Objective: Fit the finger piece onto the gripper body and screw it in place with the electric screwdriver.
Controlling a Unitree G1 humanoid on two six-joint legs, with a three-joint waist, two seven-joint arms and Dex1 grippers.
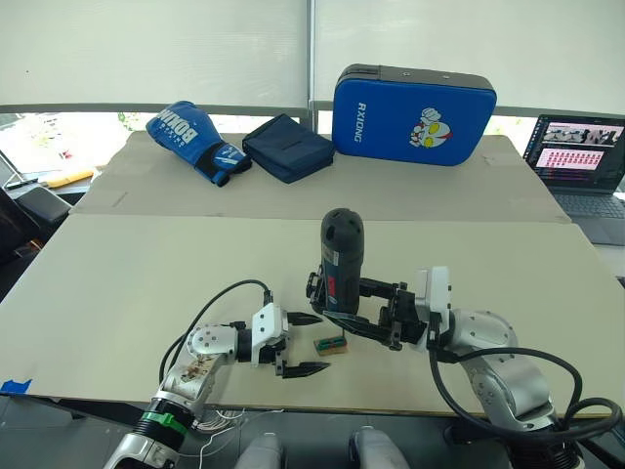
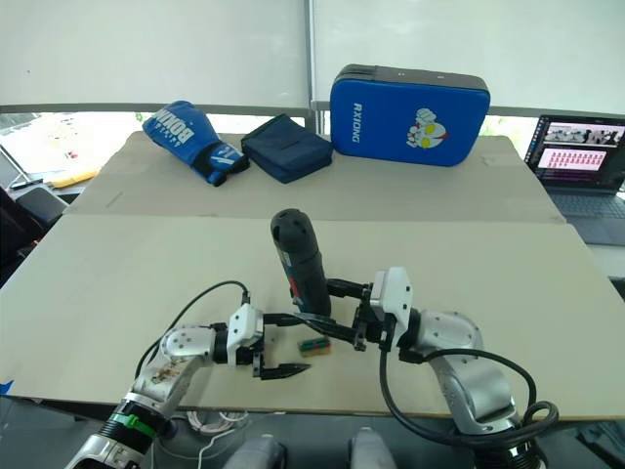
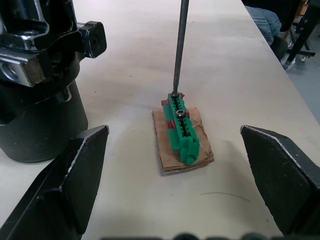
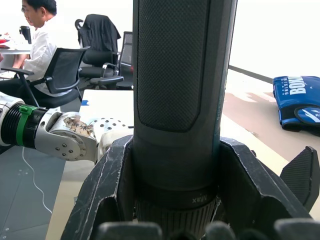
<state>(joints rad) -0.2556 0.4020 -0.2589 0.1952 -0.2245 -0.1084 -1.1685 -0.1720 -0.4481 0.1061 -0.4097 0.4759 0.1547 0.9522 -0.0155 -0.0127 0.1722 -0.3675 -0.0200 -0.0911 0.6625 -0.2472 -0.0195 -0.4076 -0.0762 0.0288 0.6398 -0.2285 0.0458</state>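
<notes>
The electric screwdriver point(image 1: 342, 256) stands upright near the table's front, and my right gripper point(image 1: 320, 301) is shut around its dark barrel point(image 4: 177, 90). Its thin bit point(image 3: 180, 47) points straight down, with the tip on the far end of a green slotted strip point(image 3: 183, 129) that lies on a scrap of brown card. My left gripper point(image 1: 322, 342) is open, one finger on each side of that strip, touching nothing. A black assembly with a round stubby base, the gripper body point(image 3: 40, 100), stands on the table just beside the strip. The finger piece is on the gripper body.
A blue boxing glove point(image 1: 195, 137), a dark blue pouch point(image 1: 286, 147) and a blue strike pad point(image 1: 413, 101) lie at the back of the table. A laptop point(image 1: 581, 156) is open at the far right. A person point(image 4: 35, 40) sits beyond the table's left side.
</notes>
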